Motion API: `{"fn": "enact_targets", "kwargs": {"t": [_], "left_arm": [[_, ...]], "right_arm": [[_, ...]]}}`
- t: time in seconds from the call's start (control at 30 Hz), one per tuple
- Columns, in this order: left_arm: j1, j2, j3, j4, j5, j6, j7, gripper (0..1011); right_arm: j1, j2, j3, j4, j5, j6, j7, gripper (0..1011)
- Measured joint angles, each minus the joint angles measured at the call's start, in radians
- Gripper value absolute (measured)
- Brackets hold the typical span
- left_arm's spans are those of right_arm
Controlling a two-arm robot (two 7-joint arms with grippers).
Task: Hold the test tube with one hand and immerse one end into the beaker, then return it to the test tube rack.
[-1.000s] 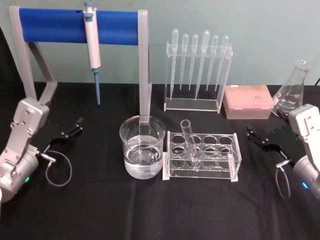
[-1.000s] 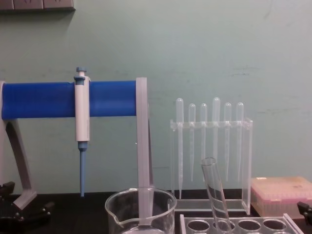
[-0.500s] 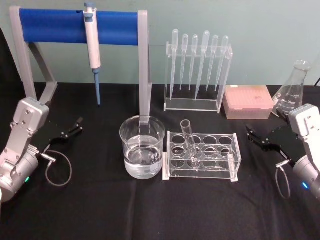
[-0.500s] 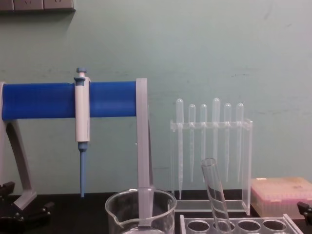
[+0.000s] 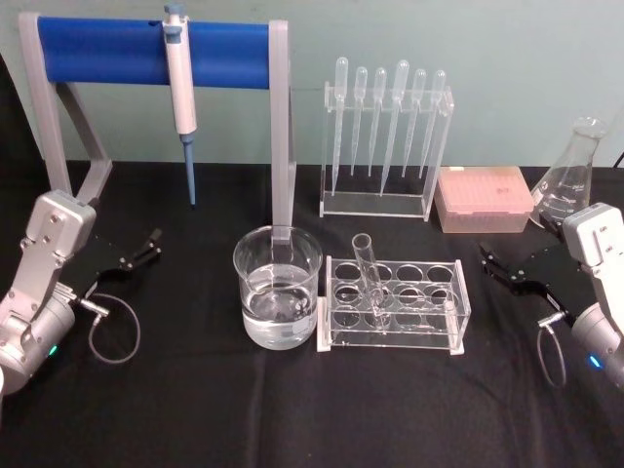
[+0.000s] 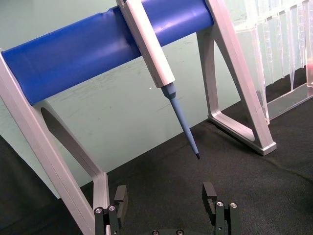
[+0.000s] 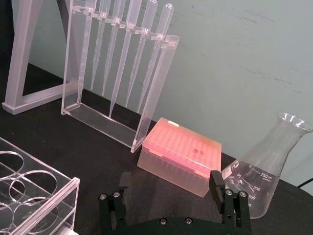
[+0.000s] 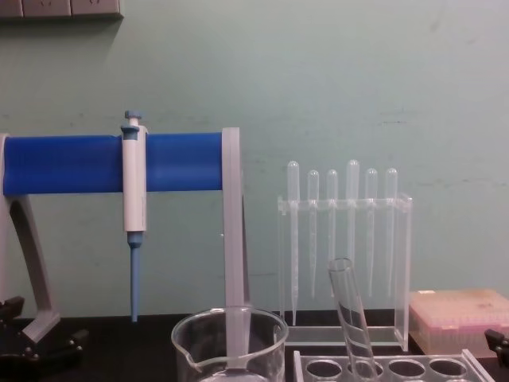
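The clear test tube leans in a hole of the clear rack at the table's middle; its open top shows in the chest view. Left of the rack stands the wide glass beaker, part filled with clear liquid, its rim low in the chest view. My left gripper rests open far left on the black cloth, fingers spread with nothing between. My right gripper rests open far right, its fingers apart, well clear of the rack.
A blue-barred stand holds a white pipettor at the back left. A clear rack of plastic pipettes, a pink tip box and a conical flask line the back right. Cables loop beside both wrists.
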Motion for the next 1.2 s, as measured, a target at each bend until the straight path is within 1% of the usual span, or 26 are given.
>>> {"fn": "enact_targets", "kwargs": {"t": [0.03,0.17,0.23,0.27,0.33,0.37,0.43,0.47,0.57,0.6,0.63,0.7,0.73,0.83,0.87,0.9,0.93,1.0,1.03,1.1,1.13,1.2], "left_arm": [[0.000,0.000,0.000,0.000,0.000,0.000,0.000,1000],[0.000,0.000,0.000,0.000,0.000,0.000,0.000,1000],[0.000,0.000,0.000,0.000,0.000,0.000,0.000,1000],[0.000,0.000,0.000,0.000,0.000,0.000,0.000,1000],[0.000,0.000,0.000,0.000,0.000,0.000,0.000,1000],[0.000,0.000,0.000,0.000,0.000,0.000,0.000,1000],[0.000,0.000,0.000,0.000,0.000,0.000,0.000,1000],[0.000,0.000,0.000,0.000,0.000,0.000,0.000,1000],[0.000,0.000,0.000,0.000,0.000,0.000,0.000,1000],[0.000,0.000,0.000,0.000,0.000,0.000,0.000,1000],[0.000,0.000,0.000,0.000,0.000,0.000,0.000,1000],[0.000,0.000,0.000,0.000,0.000,0.000,0.000,1000],[0.000,0.000,0.000,0.000,0.000,0.000,0.000,1000],[0.000,0.000,0.000,0.000,0.000,0.000,0.000,1000],[0.000,0.000,0.000,0.000,0.000,0.000,0.000,1000],[0.000,0.000,0.000,0.000,0.000,0.000,0.000,1000],[0.000,0.000,0.000,0.000,0.000,0.000,0.000,1000],[0.000,0.000,0.000,0.000,0.000,0.000,0.000,1000],[0.000,0.000,0.000,0.000,0.000,0.000,0.000,1000],[0.000,0.000,0.000,0.000,0.000,0.000,0.000,1000],[0.000,0.000,0.000,0.000,0.000,0.000,0.000,1000],[0.000,0.000,0.000,0.000,0.000,0.000,0.000,1000]], "right_arm": [[0.000,0.000,0.000,0.000,0.000,0.000,0.000,1003],[-0.016,0.008,0.023,-0.026,0.012,-0.010,0.020,1003],[-0.028,0.016,0.039,-0.049,0.024,-0.013,0.034,1003],[-0.036,0.024,0.054,-0.071,0.034,-0.014,0.044,1003],[-0.045,0.034,0.067,-0.096,0.046,-0.013,0.057,1003],[-0.053,0.045,0.081,-0.119,0.060,-0.010,0.070,1003],[-0.060,0.056,0.092,-0.141,0.070,-0.004,0.086,1003],[-0.068,0.072,0.102,-0.166,0.082,0.008,0.108,1003],[-0.076,0.101,0.119,-0.201,0.107,0.029,0.152,1003],[-0.079,0.111,0.124,-0.211,0.118,0.037,0.170,1003],[-0.083,0.131,0.134,-0.228,0.141,0.052,0.208,1003],[-0.086,0.150,0.141,-0.242,0.162,0.066,0.245,1003],[-0.090,0.170,0.149,-0.257,0.186,0.084,0.287,1003],[-0.096,0.202,0.159,-0.277,0.215,0.103,0.351,1003],[-0.100,0.229,0.167,-0.293,0.235,0.115,0.406,1003],[-0.100,0.229,0.167,-0.293,0.235,0.115,0.406,1003],[-0.103,0.249,0.171,-0.302,0.247,0.123,0.444,1003],[-0.105,0.267,0.174,-0.310,0.257,0.128,0.481,1003],[-0.107,0.282,0.175,-0.316,0.260,0.130,0.516,1003],[-0.111,0.297,0.175,-0.322,0.259,0.127,0.545,1002],[-0.116,0.310,0.175,-0.327,0.258,0.118,0.575,1003],[-0.121,0.320,0.174,-0.333,0.255,0.109,0.601,1003]]}}
